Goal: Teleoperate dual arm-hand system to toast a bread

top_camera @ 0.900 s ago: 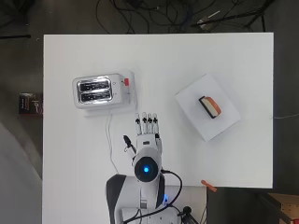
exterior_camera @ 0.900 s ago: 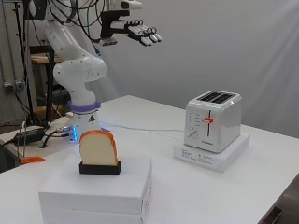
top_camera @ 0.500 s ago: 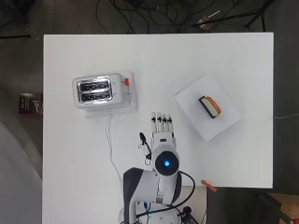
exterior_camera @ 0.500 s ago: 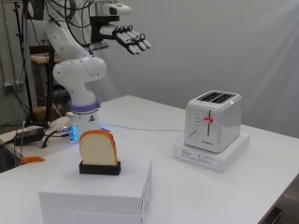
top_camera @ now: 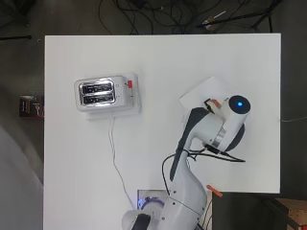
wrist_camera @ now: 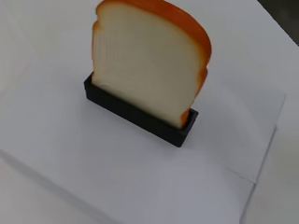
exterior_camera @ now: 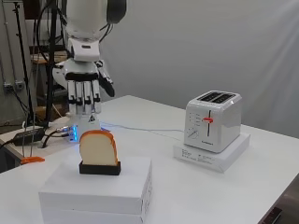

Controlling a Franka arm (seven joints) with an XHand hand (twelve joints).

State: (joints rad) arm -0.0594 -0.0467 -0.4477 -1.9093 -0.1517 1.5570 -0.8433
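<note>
- The hand (exterior_camera: pixel 84 88) hangs above the slice of bread (exterior_camera: pixel 98 148), fingers straight and pointing down, released and grasping nothing; a clear gap shows between the fingertips and the top crust in the side view
- In that side view the bread sits at about 5 o'clock from the hand, just below it and a little toward the toaster's side
- The bread stands upright in a black holder (exterior_camera: pixel 99 168), pale face framed by an orange-brown crust, and the holder rests on top of a white box (exterior_camera: pixel 117 191) on the white table (exterior_camera: pixel 261 186)
- Seen from overhead, the arm (top_camera: pixel 211 129) covers most of the box at about 3 o'clock on the table; only a corner of the box (top_camera: pixel 201 93) and a speck of orange crust show past it, and the hand itself is hidden beneath the arm
- The wrist view looks down on the bread (wrist_camera: pixel 149 60) and its holder (wrist_camera: pixel 140 116) close up, the slice seated in the slot and leaning on nothing
- The toaster (top_camera: pixel 103 93) stands on its own white base (exterior_camera: pixel 212 151) at about 9 o'clock from the box in the overhead view, well apart from the bread and the hand, with a red lever (exterior_camera: pixel 208 120) on its side and a white cable (top_camera: pixel 115 163) trailing toward the arm's base
</note>
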